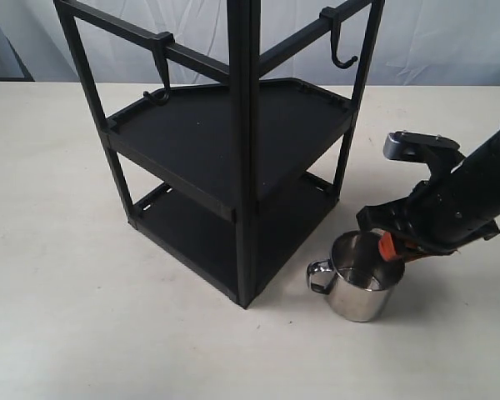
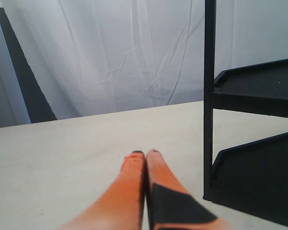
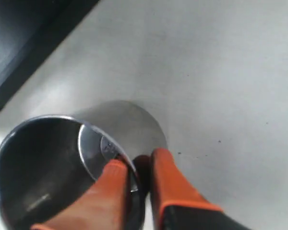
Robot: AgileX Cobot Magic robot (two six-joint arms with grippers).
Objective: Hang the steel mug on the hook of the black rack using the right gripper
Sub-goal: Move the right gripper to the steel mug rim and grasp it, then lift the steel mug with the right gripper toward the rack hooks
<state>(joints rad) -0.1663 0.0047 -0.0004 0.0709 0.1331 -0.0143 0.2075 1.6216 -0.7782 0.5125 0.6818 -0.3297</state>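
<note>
The steel mug [image 1: 360,287] stands upright on the table in front of the black rack [image 1: 243,158], its handle toward the rack. My right gripper [image 1: 382,248] is closing on the steel mug's wall at the rim, one orange finger inside the cup and one outside. In the right wrist view the mug's wall sits between the right gripper's fingers. Two black hooks hang from the rack's top rails: one hook [image 1: 342,43] at the right, another hook [image 1: 160,77] at the left. My left gripper [image 2: 146,154] is shut and empty, well above the table.
The rack's post [image 2: 209,96] and shelves [image 2: 259,86] stand close beside the left gripper. A rack shelf edge [image 3: 24,43] lies near the mug. White curtain [image 1: 450,37] backs the pale table [image 1: 67,275].
</note>
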